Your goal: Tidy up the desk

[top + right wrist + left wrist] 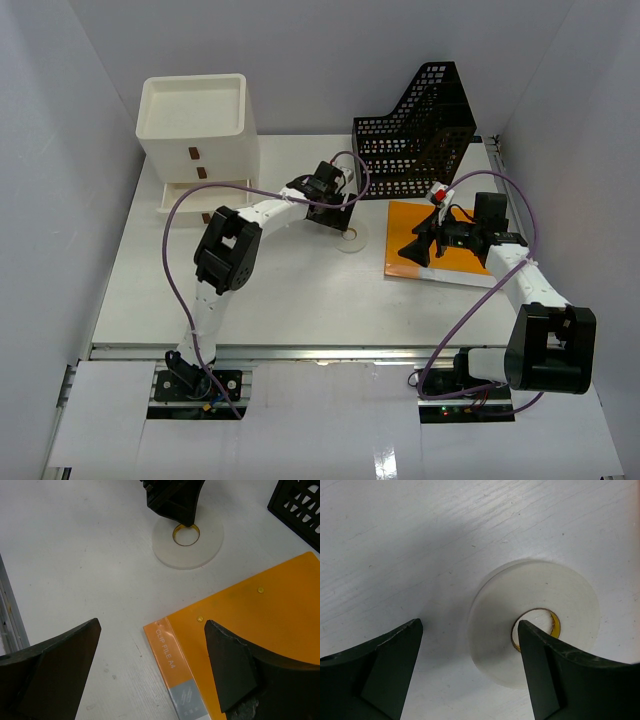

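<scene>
Evidently little is tidied yet: on the desk (pixel 300 300), the tape roll (pixel 535 605) lies loose near the middle, and the orange file (pixel 260 630) lies flat beside the mesh file holder (pixel 415 130), not in it. The left gripper (pixel 470 626) stands open astride the roll's edge, gripping nothing. The right gripper (pixel 152 625) hangs open over the file, whose strip reads "CLIP FILE A4".

Flat white desk (pixel 300 295), walled in
</scene>
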Tool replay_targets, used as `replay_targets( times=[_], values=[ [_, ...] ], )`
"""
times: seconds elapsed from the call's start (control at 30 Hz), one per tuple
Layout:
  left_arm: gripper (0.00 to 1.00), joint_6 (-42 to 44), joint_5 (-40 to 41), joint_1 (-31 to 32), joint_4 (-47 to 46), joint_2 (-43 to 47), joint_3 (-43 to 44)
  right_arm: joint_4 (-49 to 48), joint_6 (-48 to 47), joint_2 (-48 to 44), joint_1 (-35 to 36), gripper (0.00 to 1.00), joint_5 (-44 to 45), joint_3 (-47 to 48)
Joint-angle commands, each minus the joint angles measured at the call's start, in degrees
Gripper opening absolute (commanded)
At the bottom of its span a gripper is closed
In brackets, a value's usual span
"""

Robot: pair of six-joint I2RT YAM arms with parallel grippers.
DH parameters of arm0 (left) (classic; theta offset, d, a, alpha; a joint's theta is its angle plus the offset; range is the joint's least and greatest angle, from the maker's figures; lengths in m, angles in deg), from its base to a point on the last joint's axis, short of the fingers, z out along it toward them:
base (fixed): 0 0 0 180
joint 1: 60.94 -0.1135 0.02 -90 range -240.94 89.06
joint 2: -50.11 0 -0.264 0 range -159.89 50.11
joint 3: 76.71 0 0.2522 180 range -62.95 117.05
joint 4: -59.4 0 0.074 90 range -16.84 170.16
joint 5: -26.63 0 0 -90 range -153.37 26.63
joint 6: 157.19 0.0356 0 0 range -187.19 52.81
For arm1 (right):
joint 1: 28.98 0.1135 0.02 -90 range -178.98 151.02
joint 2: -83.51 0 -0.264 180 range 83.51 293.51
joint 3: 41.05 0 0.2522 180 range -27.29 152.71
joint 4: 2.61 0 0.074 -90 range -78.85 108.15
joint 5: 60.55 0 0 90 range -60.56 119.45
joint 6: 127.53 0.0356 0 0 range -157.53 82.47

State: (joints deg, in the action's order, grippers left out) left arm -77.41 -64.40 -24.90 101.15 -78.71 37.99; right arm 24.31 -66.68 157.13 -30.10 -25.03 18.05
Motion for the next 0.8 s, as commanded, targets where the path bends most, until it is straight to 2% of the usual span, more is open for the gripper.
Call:
replay_targets(
  times=[0.0,0.13,0.33,0.4,0.47,0.67,0.77],
  values=[
    [0.84,0.81,3.52,1.12,2.59,0.68,-0.31,-1.04,-0.78,0.03,-0.28,0.91,-0.54,2.17],
    [0.80,1.70,6.38,2.54,4.36,-1.00,1.53,-0.95,-0.82,0.03,-0.28,0.91,-0.63,2.21],
    [0.79,3.15,10.12,5.49,5.74,-1.92,1.59,-0.86,-0.91,0.03,-0.28,0.91,-0.64,2.22],
    [0.76,3.44,11.78,5.89,6.23,-2.25,1.36,-0.86,-0.91,0.03,-0.28,0.91,-0.72,2.29],
    [0.68,3.09,12.29,5.97,6.66,-2.51,1.15,-0.86,-0.91,0.03,-0.28,0.91,-0.72,2.29],
    [0.31,1.52,12.38,5.97,7.17,-2.30,-0.49,-0.78,-0.91,-0.06,-0.28,0.91,-0.72,2.29],
    [0.19,1.11,13.16,5.97,7.20,-1.25,-0.87,-0.78,-0.91,-0.09,-0.37,0.91,-0.72,2.33]
  ],
)
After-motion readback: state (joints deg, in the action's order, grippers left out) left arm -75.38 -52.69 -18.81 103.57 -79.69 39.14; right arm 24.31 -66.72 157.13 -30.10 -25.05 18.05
